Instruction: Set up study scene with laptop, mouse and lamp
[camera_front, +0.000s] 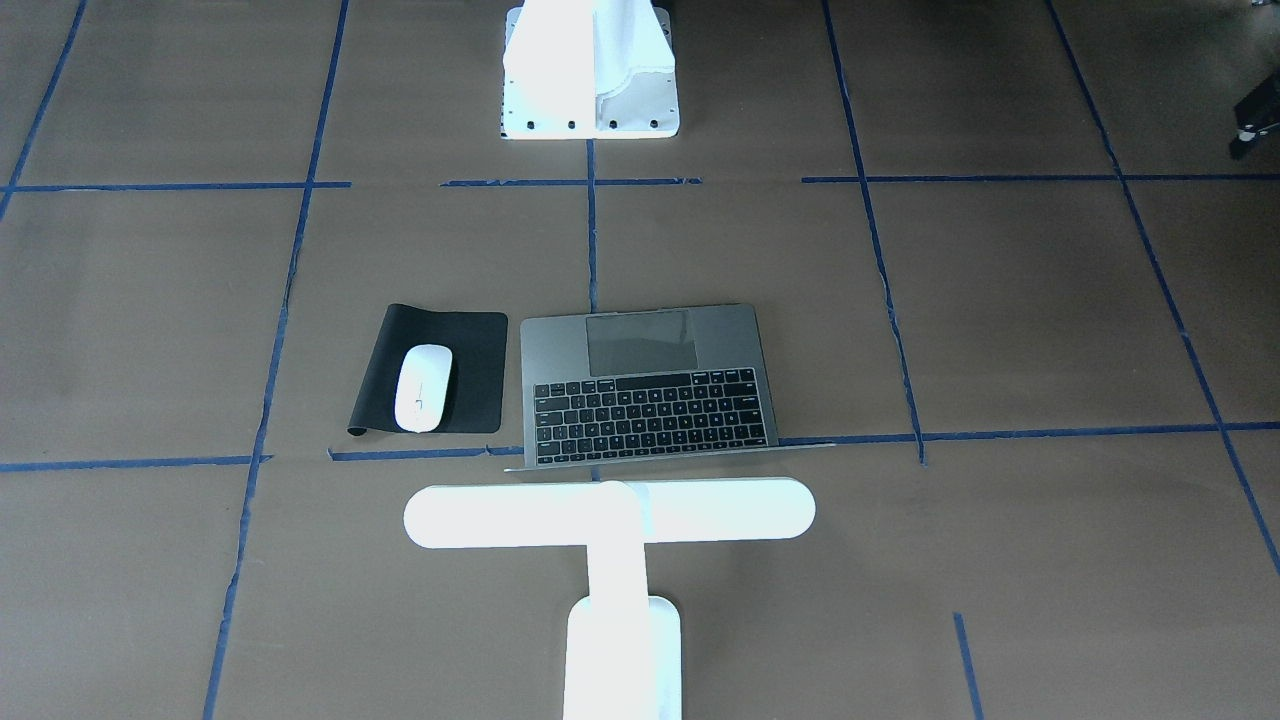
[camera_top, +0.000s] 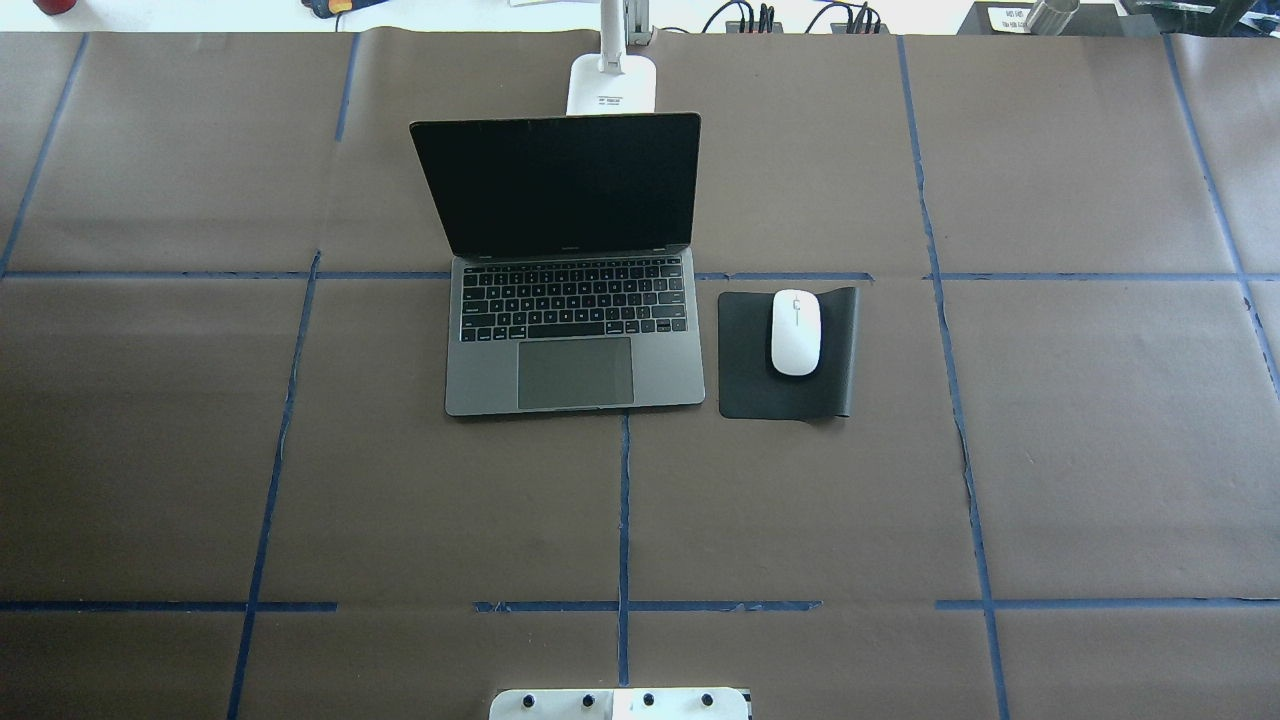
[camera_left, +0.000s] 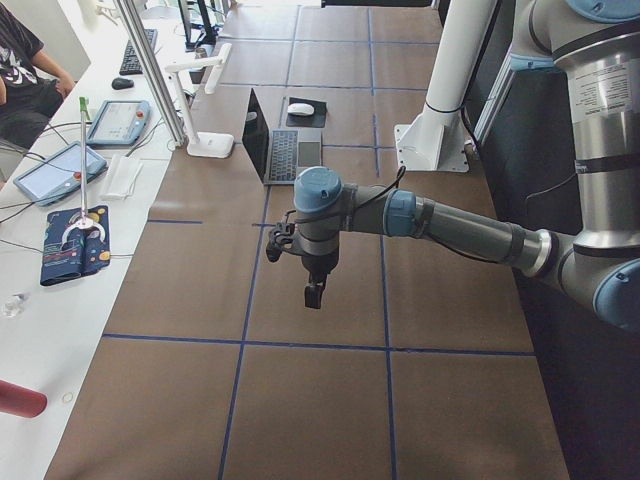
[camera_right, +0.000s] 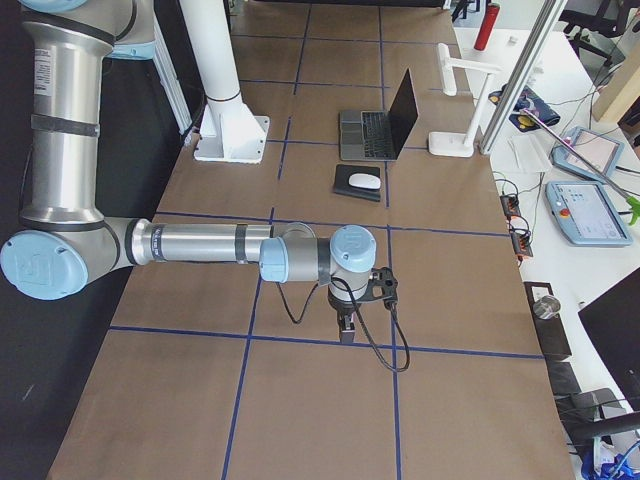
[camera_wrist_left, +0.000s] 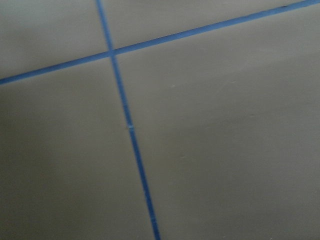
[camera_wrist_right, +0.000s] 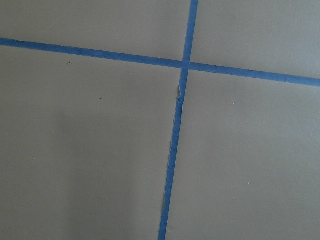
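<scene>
The laptop (camera_top: 570, 300) is set open at the table's middle, screen dark and upright, keyboard and trackpad turned to the robot's side. A black mat (camera_top: 745, 390) is laid just beside the laptop, on the robot's right, with a narrow gap between them. The mouse (camera_top: 795, 332) is placed flat on the mat, in its far half, long axis running away from the robot. One far corner of the mat is curled up a little.

The lamp (camera_front: 610, 512) is stood behind the laptop screen, at the far edge from the robot. Its base is close to the lid and its bar is held level above the table, across the laptop's width.

The left gripper (camera_left: 314, 295) is hung fingers-down over bare brown paper, well apart from the laptop, toward the table's left end. The right gripper (camera_right: 346, 330) is hung likewise near a blue tape line (camera_right: 300, 340), toward the right end. Whether either pincer is open or closed cannot be told, as each is seen in a side view only. Nothing is seen held by either.

Only paper and crossed tape are shown in both wrist views.
</scene>
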